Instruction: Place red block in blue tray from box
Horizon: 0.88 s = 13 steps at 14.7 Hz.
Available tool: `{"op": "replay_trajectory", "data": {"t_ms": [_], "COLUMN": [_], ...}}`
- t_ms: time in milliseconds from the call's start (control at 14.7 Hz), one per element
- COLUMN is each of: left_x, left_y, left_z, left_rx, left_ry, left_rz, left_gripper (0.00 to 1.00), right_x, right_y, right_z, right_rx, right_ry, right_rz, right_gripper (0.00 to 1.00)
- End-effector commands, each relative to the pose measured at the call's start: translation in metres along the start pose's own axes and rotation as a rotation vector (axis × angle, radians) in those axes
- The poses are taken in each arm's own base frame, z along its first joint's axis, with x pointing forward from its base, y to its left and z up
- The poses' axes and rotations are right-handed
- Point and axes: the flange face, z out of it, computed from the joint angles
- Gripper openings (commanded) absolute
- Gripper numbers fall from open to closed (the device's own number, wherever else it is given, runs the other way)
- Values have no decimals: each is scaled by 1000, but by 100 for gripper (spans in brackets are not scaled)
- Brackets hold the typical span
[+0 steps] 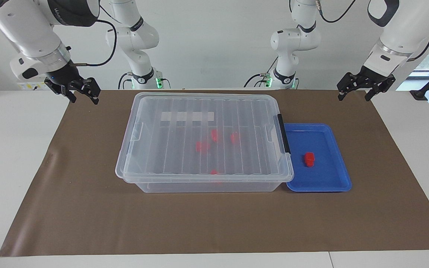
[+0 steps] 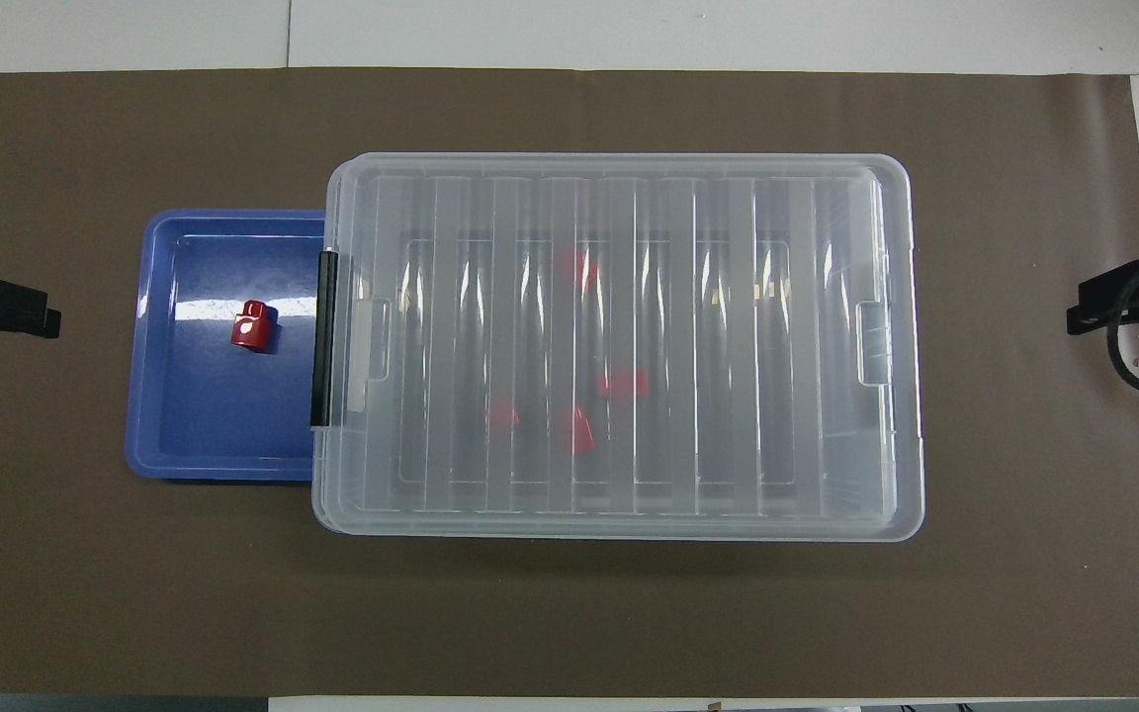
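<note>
Already in the blue tray — red block; both grippers empty, jaws apart.

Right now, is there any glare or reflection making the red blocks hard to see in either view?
Overhead view: white glare streak on the blue tray beside the red block; bright streaks on the box lid, blocks inside hazy. Facing view: ribbed lid blurs them too; the tray's block stays crisp.

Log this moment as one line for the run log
small red block: in shallow blue plastic tray | clear plastic box: lid on | left pincer: open, empty | right pincer: open, empty
</note>
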Motion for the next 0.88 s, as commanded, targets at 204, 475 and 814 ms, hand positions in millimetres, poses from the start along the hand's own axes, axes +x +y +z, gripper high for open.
{"op": "replay_trajectory", "data": {"t_ms": [204, 475, 814], "left_x": [-2, -3, -3], "left_y": [1, 1, 1], "left_z": [0, -1, 0], "left_rx": [-12, -12, -12], "left_ry": [-12, -10, -12], "left_rz": [5, 4, 4], "left_gripper": [100, 100, 100], "right_x": [2, 3, 1], "right_y": [9, 7, 7], "right_z": [3, 0, -2], "right_rx": [-13, -14, -14], "right_ry": [13, 22, 20], "right_rz": [-15, -44, -101], "right_gripper": [100, 100, 100]}}
